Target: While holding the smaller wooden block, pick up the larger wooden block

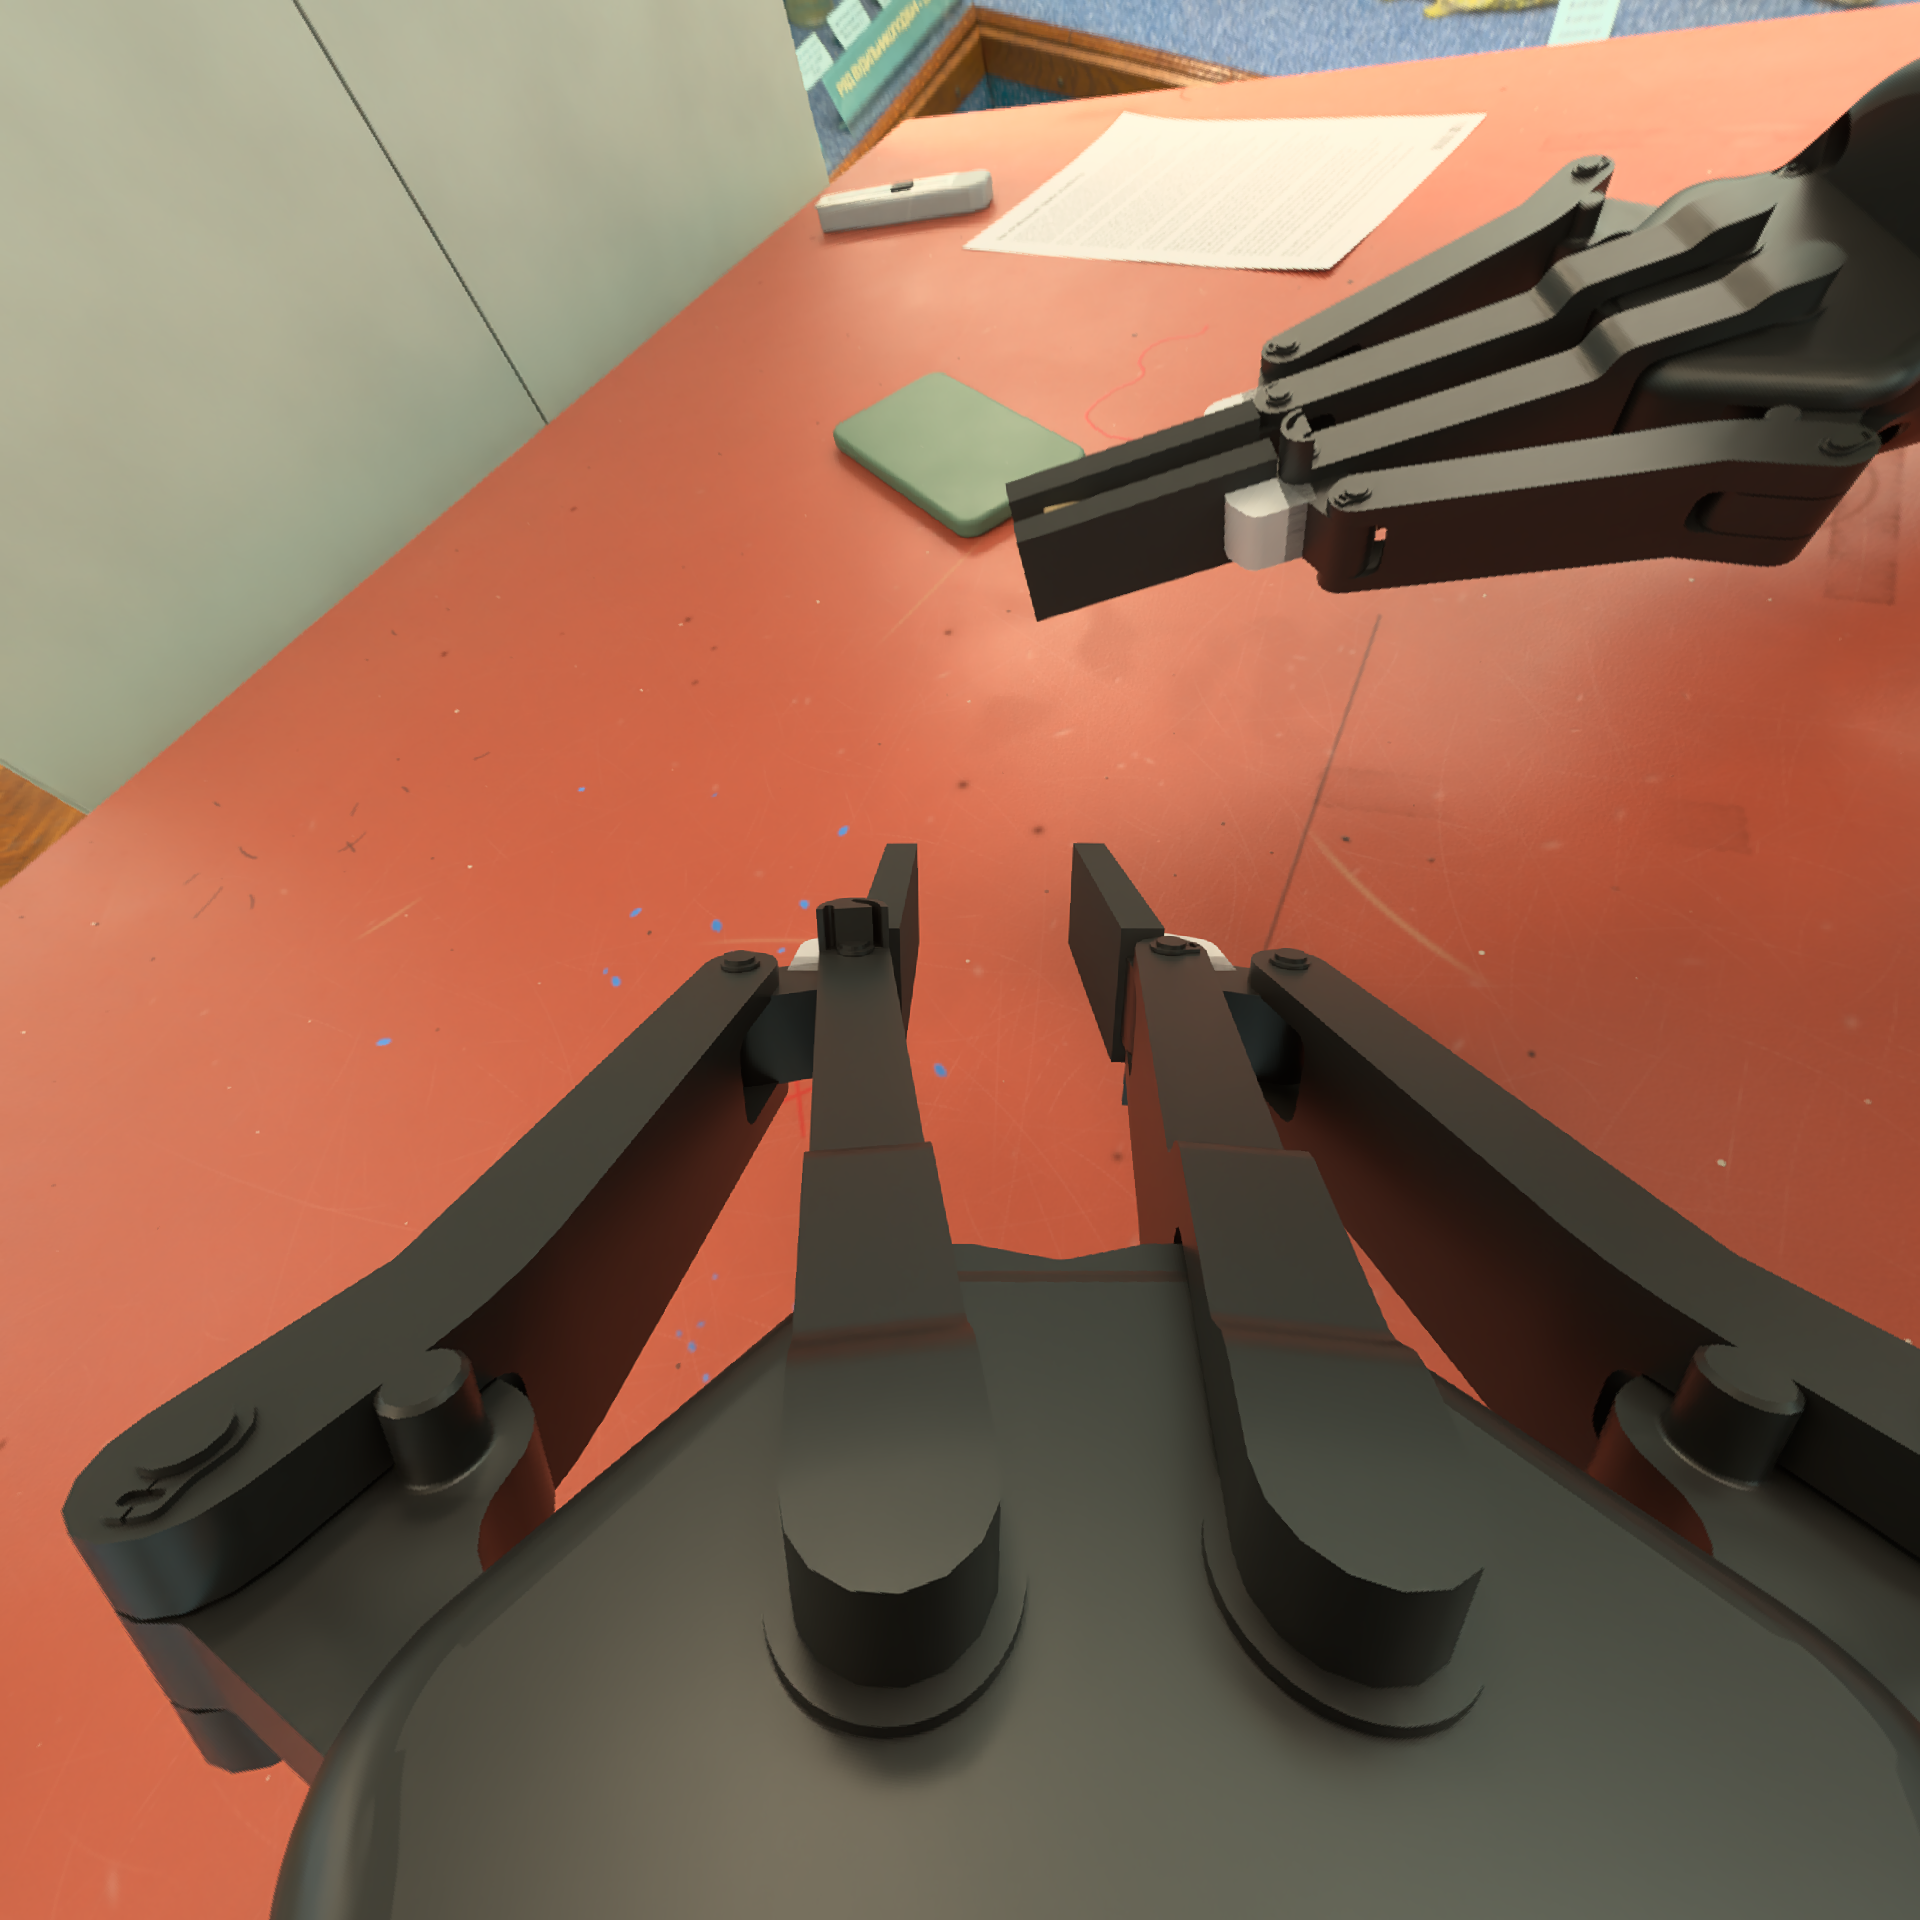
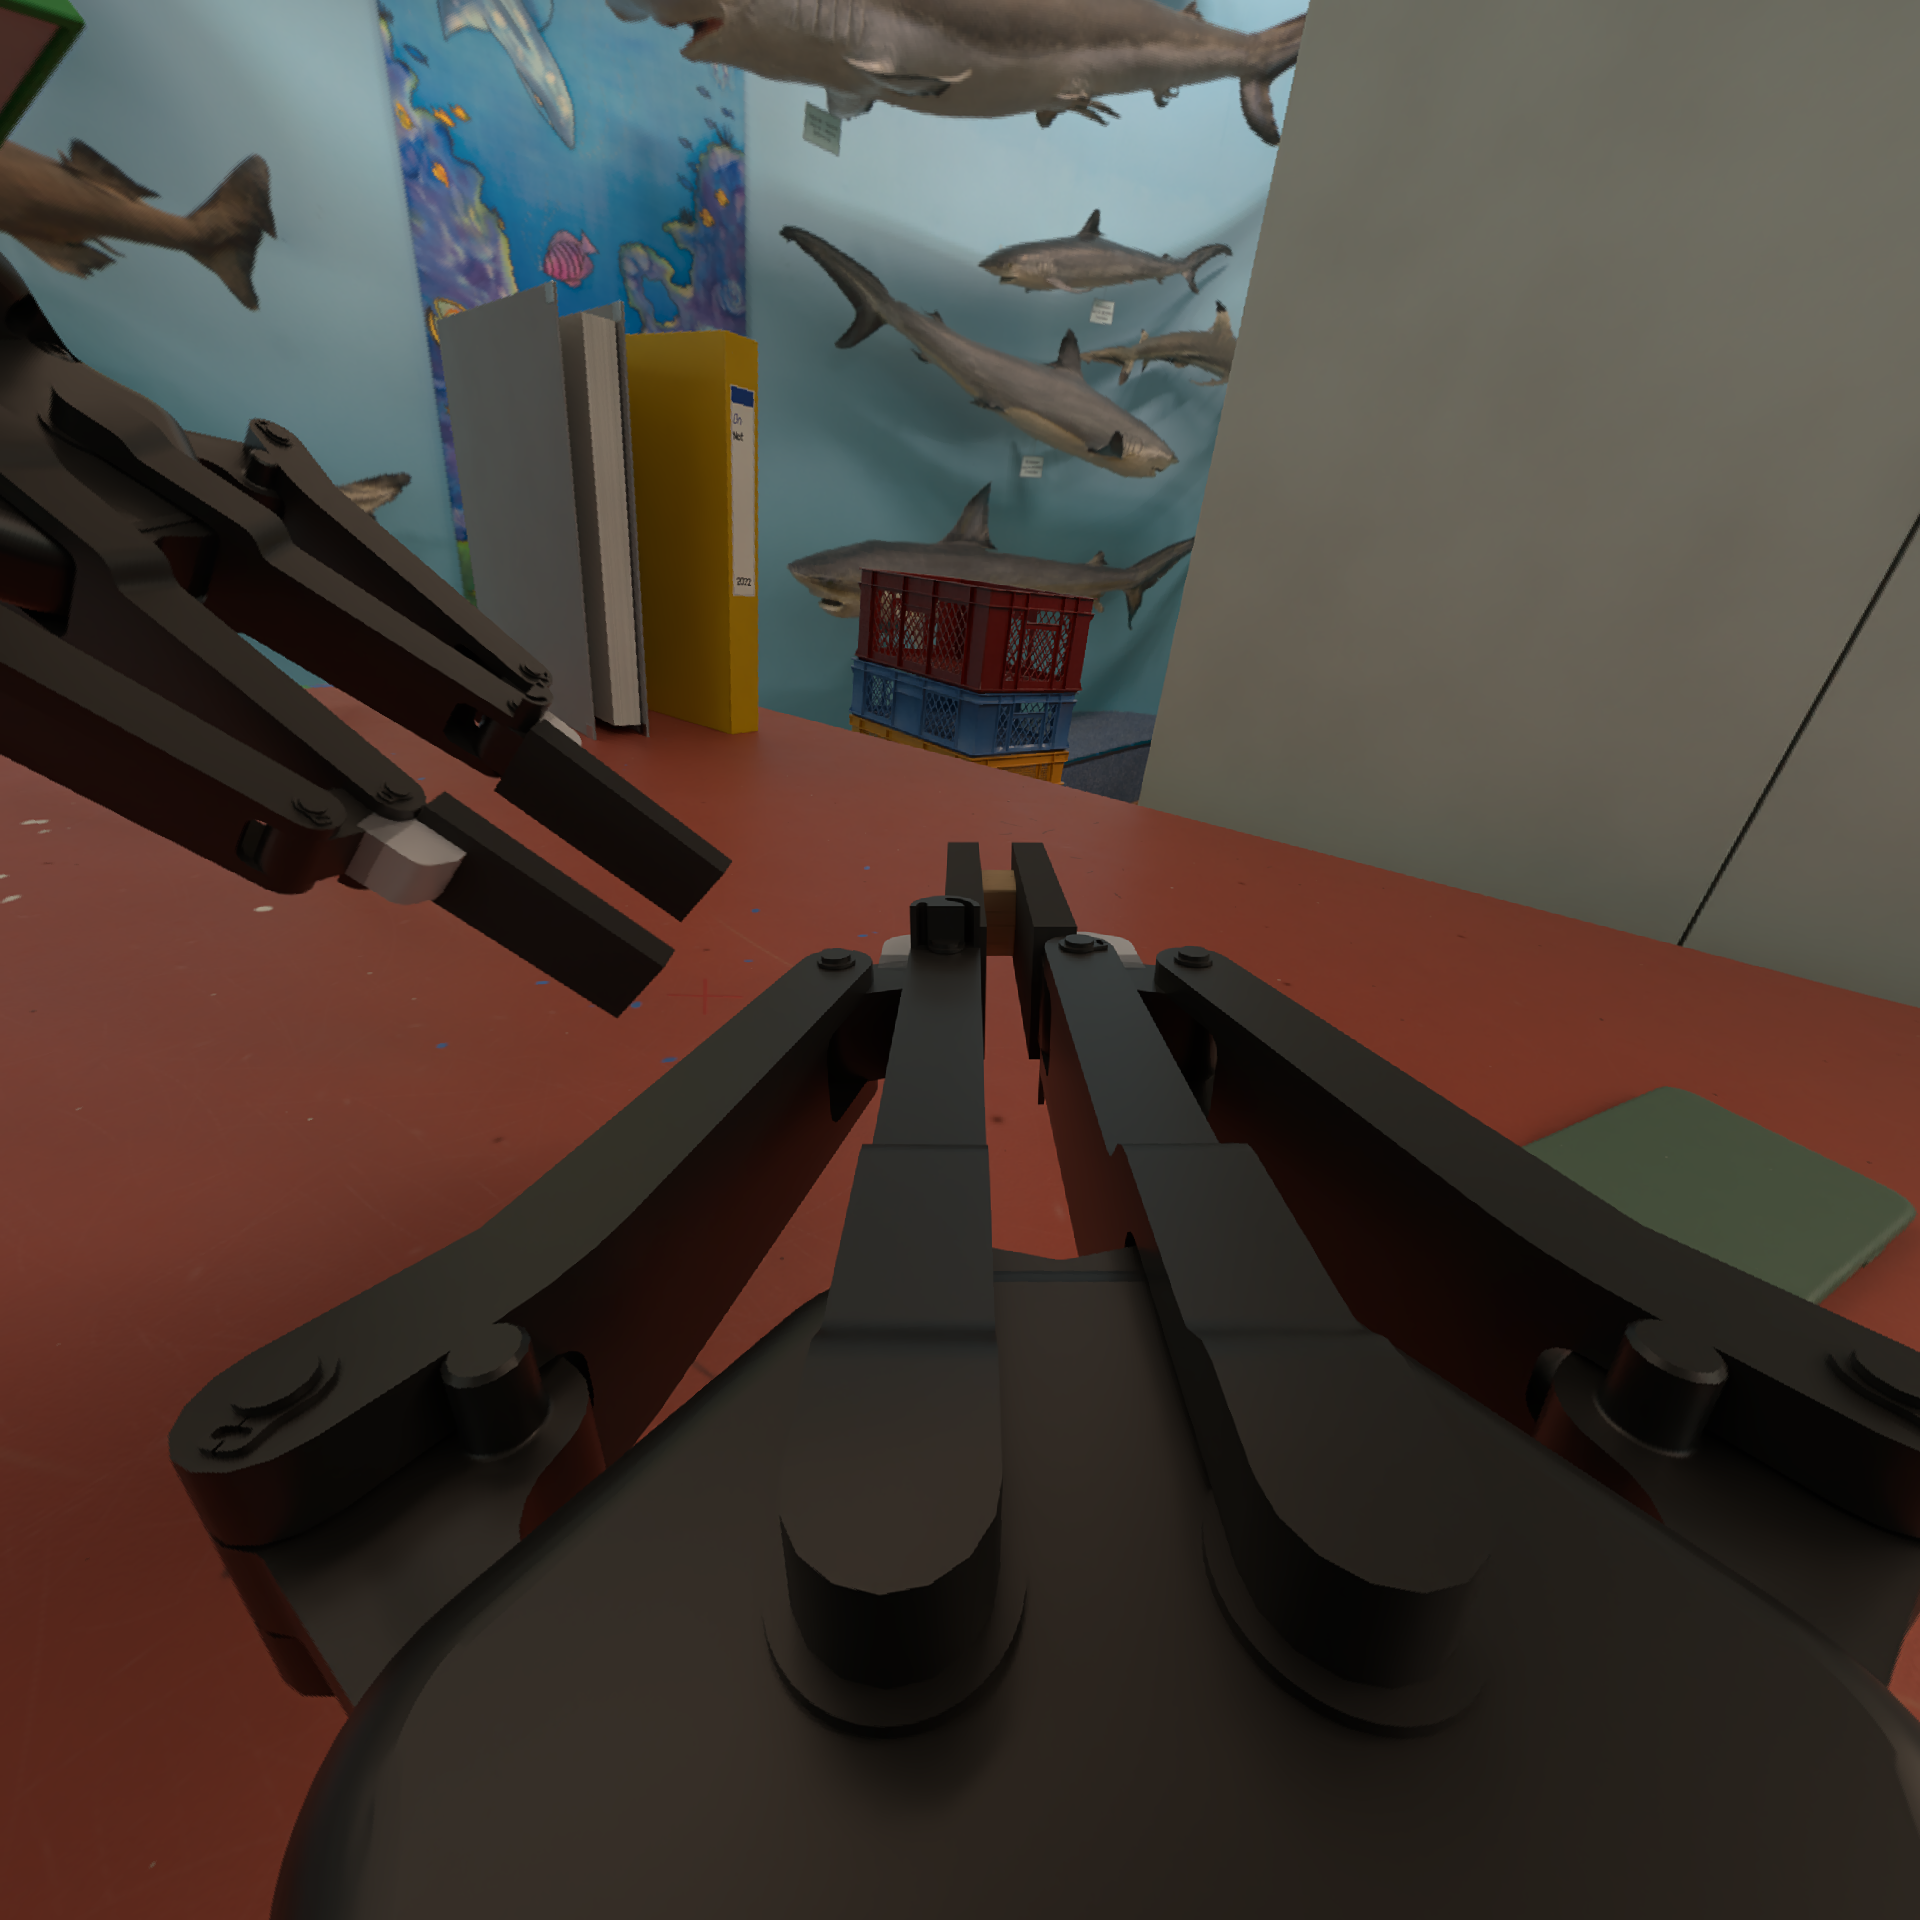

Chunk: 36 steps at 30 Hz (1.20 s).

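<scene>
In the right wrist view my right gripper is shut on the smaller wooden block, a tan cube pinched between the fingertips above the red table. The right gripper also shows in the left wrist view, at the upper right, held above the table. My left gripper is open and empty, with its jaws a small way apart above bare table. It also shows at the left of the right wrist view. No larger wooden block shows in either view.
A green pad lies on the table beside the right gripper and shows again in the right wrist view. A printed sheet and a white marker-like bar lie farther off. A grey book and a yellow binder stand at the table's edge. A grey panel borders one side.
</scene>
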Motion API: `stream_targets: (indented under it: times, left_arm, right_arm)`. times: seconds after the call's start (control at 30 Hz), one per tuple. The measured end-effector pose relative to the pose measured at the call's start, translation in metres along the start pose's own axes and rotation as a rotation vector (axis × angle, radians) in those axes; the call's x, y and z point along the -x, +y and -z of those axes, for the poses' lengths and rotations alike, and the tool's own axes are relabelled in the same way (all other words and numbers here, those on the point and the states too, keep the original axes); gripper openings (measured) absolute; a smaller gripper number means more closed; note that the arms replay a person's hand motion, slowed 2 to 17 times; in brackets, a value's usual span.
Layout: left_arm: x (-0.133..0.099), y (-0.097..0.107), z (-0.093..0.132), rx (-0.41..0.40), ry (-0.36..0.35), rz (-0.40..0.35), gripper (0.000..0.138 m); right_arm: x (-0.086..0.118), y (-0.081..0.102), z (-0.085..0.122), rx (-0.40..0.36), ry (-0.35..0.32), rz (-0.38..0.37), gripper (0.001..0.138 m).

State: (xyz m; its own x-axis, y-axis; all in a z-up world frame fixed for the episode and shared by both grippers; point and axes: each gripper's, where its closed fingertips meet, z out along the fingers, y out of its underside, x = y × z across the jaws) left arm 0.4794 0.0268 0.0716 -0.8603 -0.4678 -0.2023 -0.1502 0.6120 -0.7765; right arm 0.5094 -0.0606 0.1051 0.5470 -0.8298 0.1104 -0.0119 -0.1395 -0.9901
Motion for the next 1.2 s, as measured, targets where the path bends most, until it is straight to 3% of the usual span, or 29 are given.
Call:
stream_targets:
  times: [0.53, 1.2]
  left_arm:
    - [0.035, -0.02, 0.06, -0.186, -0.145, 0.04, 0.044]
    - [0.096, -0.005, 0.147, -0.231, -0.318, 0.155, 0.051]
  right_arm:
    - [0.0, 0.001, 0.0, 0.001, -0.002, -0.009, 0.008]
    - [0.0, 0.001, -0.001, 0.001, -0.009, -0.02, 0.008]
